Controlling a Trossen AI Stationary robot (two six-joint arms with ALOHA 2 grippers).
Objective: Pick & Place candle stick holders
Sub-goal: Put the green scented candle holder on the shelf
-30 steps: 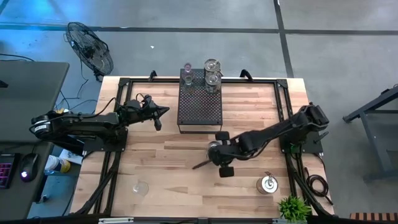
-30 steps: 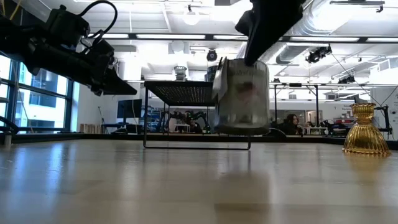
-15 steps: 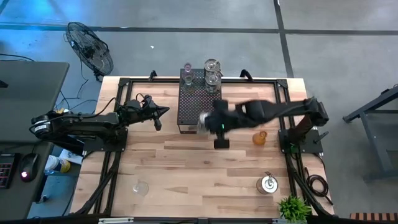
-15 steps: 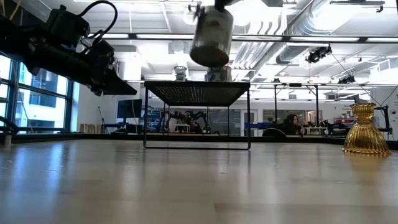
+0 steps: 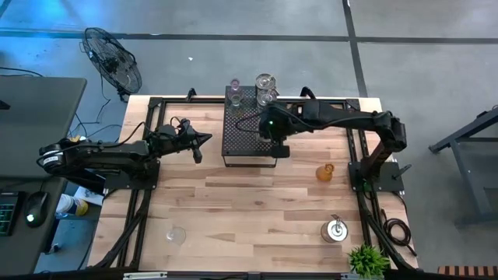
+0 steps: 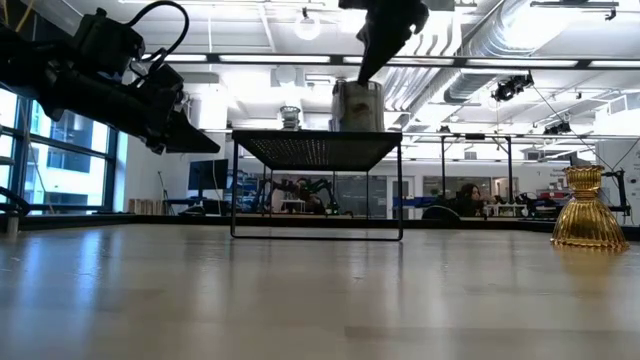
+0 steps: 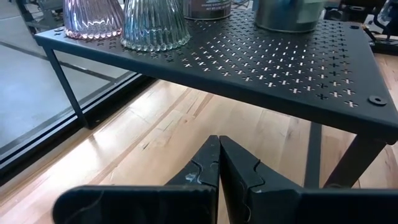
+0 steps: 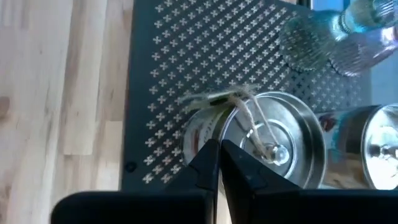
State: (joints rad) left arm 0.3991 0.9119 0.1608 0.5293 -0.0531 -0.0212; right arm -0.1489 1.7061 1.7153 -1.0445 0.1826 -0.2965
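the silvery holder (image 8: 273,155) is sitting on or just above the black perforated stand (image 5: 249,138), near its middle on the side toward the right arm, and the right gripper (image 8: 217,165) is pinching it by the rim, fingers nearly closed with only the thin wall between them; whether its base is already resting on the stand is hard to tell in the low view. gripping the rim is leaving the base free to land flat. toward the far end of the stand the other holders are clustering: a pinkish one (image 7: 93,15) and a ribbed clear one (image 7: 154,23) side by side, with more clear ones (image 5: 266,84) beside them, so this slot is keeping it apart from them. off the stand, an amber holder (image 5: 325,171), a silvery one (image 5: 336,230) and a clear one (image 5: 177,233) are waiting on the table (image 5: 233,210). the left gripper (image 5: 204,139) is hovering fully shut and empty beside the stand, waiting out of the way.
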